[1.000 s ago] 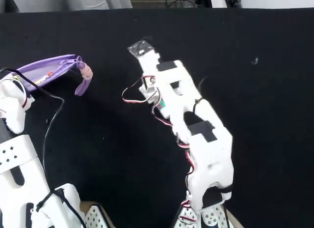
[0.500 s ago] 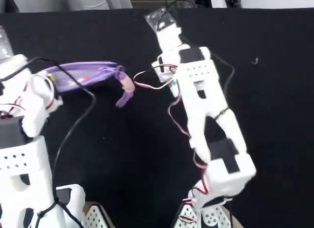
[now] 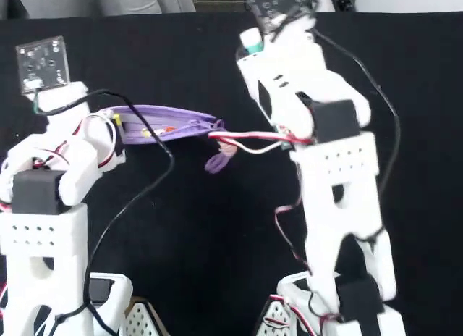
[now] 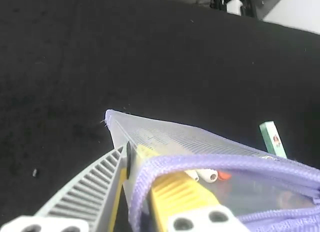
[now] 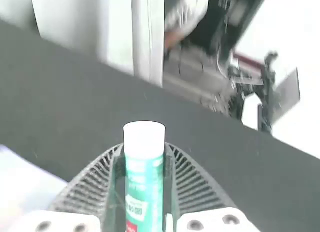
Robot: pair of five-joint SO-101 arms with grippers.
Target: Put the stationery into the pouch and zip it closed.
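Note:
In the high view my left gripper (image 3: 116, 129) is shut on one end of the purple mesh pouch (image 3: 168, 124), holding it off the black table. Its strap (image 3: 217, 159) dangles from the other end. In the left wrist view the grey and yellow fingers (image 4: 107, 174) pinch the pouch (image 4: 210, 152) at its rim, and pens show through the mesh. My right gripper (image 3: 253, 45) is raised beyond the pouch's free end, shut on a green glue stick with a white cap (image 3: 249, 39). The right wrist view shows that stick (image 5: 144, 167) upright between the fingers.
The black table (image 3: 405, 82) stretches all around both arms. The right arm's red and white cables (image 3: 249, 140) hang close to the pouch's free end. Room clutter lies beyond the table's far edge (image 5: 210, 82).
The left arm has carried the pouch to the right. The right arm has swung upward and toward the far edge with the glue stick held.

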